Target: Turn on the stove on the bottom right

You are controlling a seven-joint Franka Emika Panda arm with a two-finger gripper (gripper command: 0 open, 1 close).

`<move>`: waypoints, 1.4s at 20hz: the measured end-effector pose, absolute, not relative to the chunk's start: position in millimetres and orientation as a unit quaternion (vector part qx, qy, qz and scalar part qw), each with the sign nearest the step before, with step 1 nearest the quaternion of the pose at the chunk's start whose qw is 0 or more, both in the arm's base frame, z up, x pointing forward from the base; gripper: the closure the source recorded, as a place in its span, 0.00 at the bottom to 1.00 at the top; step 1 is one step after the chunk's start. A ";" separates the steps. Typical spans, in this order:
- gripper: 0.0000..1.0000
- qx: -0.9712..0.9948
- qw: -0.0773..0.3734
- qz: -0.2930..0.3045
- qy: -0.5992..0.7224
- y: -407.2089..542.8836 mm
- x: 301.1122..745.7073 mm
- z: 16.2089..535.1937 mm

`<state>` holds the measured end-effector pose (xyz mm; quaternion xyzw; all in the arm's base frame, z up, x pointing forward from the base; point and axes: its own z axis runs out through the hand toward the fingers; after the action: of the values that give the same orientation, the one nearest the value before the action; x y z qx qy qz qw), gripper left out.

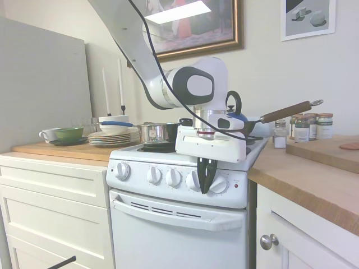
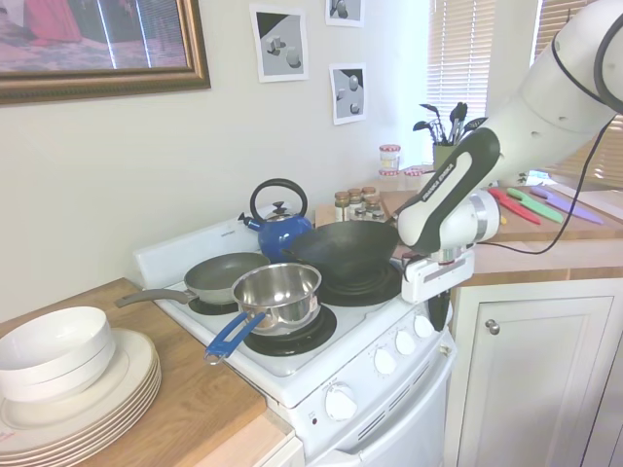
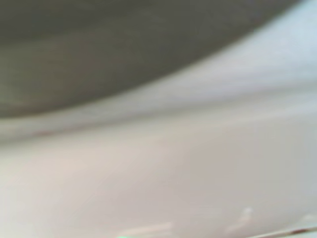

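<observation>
Stove (image 1: 179, 218): set between counter (image 1: 314, 179) runs; knob row on front panel. Gripper (image 1: 206, 182): hung vertically before panel, between two rightmost knobs, presumably lined up for turning one. Fingers (image 1: 203, 175): nearly pressed together, nothing pinched. Red light (image 1: 236, 185): beside rightmost knob (image 1: 219, 185).

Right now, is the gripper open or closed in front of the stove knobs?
Closed: the gripper shows its dark fingers pressed together, pointing down in front of the stove knobs.
</observation>
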<state>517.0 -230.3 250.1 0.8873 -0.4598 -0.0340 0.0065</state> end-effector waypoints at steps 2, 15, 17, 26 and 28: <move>1.00 0.888 0.007 -0.034 -0.459 -230.3 517.2 249.4; 1.00 0.890 0.024 -0.046 -0.453 -224.0 519.0 229.4; 1.00 0.890 0.025 -0.048 -0.454 -224.1 519.4 227.6; 1.00 0.889 0.035 -0.060 -0.452 -222.3 521.5 219.0; 1.00 0.890 0.040 -0.059 -0.451 -221.1 522.0 219.0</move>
<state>522.0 -221.1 219.0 0.8897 -0.4508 -0.0592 0.0405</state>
